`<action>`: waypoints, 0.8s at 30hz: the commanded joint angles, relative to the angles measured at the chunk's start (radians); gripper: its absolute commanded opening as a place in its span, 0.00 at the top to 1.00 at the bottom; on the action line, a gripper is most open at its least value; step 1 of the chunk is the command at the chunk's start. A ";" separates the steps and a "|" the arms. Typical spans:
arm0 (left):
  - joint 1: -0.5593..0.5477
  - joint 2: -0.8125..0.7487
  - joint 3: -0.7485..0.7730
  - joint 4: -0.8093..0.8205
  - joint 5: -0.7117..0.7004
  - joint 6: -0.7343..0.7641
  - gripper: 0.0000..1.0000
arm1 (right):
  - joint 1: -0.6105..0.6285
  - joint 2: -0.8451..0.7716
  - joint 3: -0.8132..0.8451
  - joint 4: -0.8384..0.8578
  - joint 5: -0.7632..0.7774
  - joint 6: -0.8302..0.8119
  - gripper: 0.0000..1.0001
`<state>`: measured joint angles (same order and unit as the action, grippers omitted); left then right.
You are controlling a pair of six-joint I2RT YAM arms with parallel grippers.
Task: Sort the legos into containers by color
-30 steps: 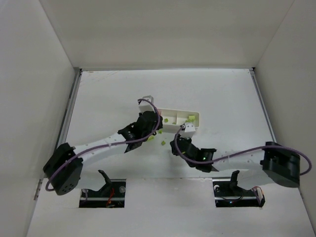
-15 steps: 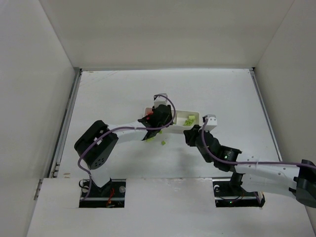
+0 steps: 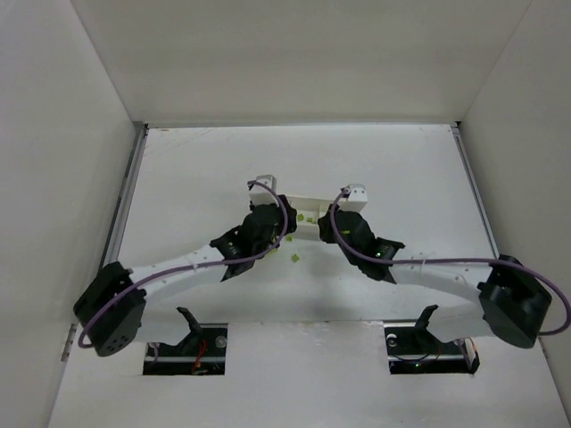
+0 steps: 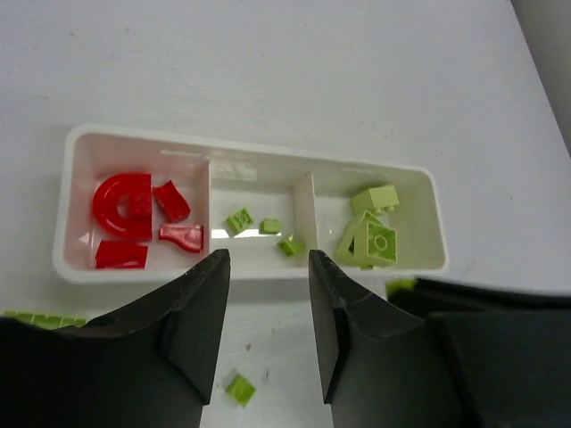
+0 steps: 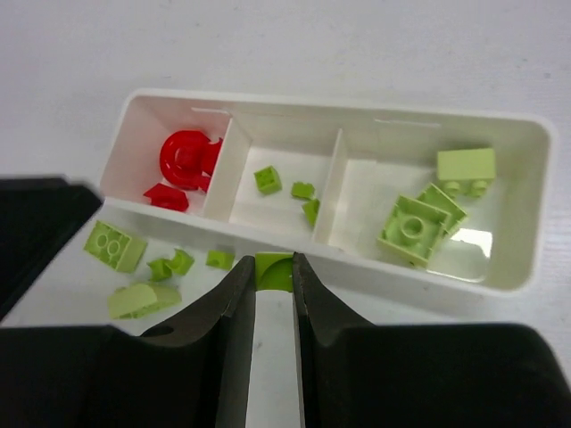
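Note:
The white tray [image 4: 250, 147] has three compartments. The left one holds red legos [image 4: 125, 205], the middle one small lime-green pieces [image 4: 239, 220], and the right one larger lime-green bricks [image 4: 373, 236]. My left gripper [image 4: 266, 276] is open and empty just in front of the tray's near wall, with one tiny green lego [image 4: 239, 389] on the table between its fingers. My right gripper [image 5: 273, 267] is shut on a lime-green lego [image 5: 275, 270], held at the tray's [image 5: 357, 111] near wall by the middle compartment. In the top view both grippers, left [image 3: 268, 218] and right [image 3: 343, 227], flank the tray [image 3: 308, 203].
Several loose lime-green legos lie on the table in front of the tray's left half, among them a brick [image 5: 114, 245], a rounded piece [image 5: 143, 299] and small bits [image 5: 219, 259]. The left gripper's dark body [image 5: 36, 232] is close beside them. White walls enclose the table.
The right gripper has moved up to the tray's near wall. The left gripper is in nearly the same place as before.

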<state>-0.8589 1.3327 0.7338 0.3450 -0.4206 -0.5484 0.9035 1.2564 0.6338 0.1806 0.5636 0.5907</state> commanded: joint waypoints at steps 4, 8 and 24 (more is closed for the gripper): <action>-0.123 -0.188 -0.183 -0.084 -0.115 -0.080 0.62 | -0.062 0.245 0.197 0.141 -0.083 -0.055 0.76; -0.197 -0.181 -0.232 -0.100 -0.121 -0.142 0.62 | -0.079 0.348 0.273 0.146 -0.087 -0.063 0.76; -0.256 0.065 -0.183 0.014 -0.113 -0.079 0.57 | -0.082 0.289 0.227 0.134 -0.045 -0.065 0.48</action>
<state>-1.1229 1.3853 0.5056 0.3008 -0.5179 -0.6548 0.8192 1.6180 0.8970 0.2661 0.4919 0.5270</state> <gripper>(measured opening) 0.426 0.525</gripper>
